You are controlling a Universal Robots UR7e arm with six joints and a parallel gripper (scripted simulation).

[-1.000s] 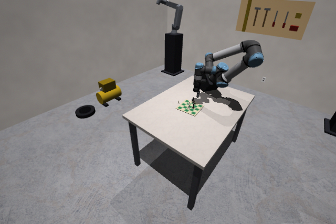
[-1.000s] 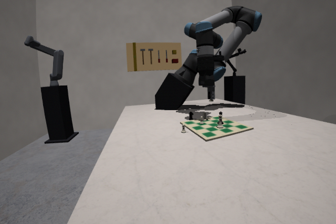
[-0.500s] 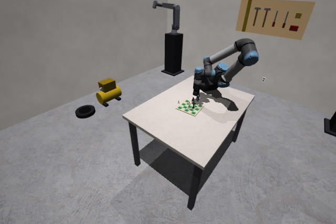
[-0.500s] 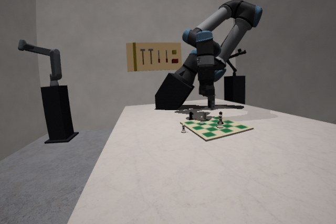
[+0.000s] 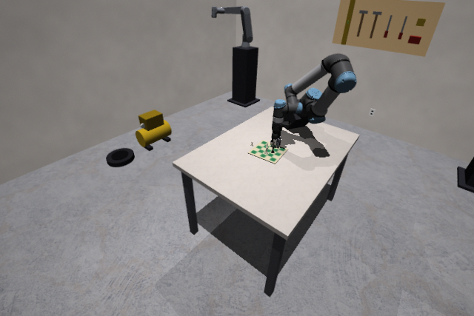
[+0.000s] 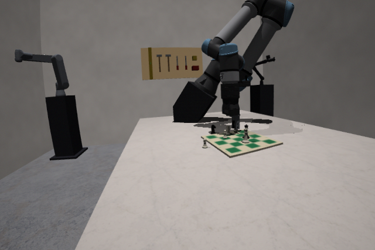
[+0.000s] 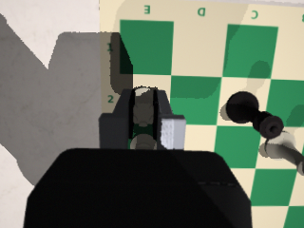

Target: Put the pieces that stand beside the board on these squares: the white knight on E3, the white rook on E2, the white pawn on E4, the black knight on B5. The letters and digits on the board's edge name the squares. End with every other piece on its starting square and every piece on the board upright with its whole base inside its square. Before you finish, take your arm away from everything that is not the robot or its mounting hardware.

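The green and cream chessboard (image 5: 267, 151) lies on the white table; it also shows in the exterior view (image 6: 242, 143) and the wrist view (image 7: 214, 95). My gripper (image 7: 143, 104) is shut on a pale piece that looks like the white rook (image 7: 142, 106). It holds the piece upright and low over the E column, at about row 2. I cannot tell whether its base touches the board. A small white pawn (image 6: 204, 143) stands off the board's near left corner. A dark piece, seemingly the black knight (image 6: 213, 128), stands off the far left side.
A black piece (image 7: 242, 106) stands near C2, and a white piece (image 6: 245, 134) stands close beside it further along. Another white piece (image 6: 225, 133) stands on the board close to my fingers. A second robot arm on a pedestal (image 5: 244, 71) stands far off.
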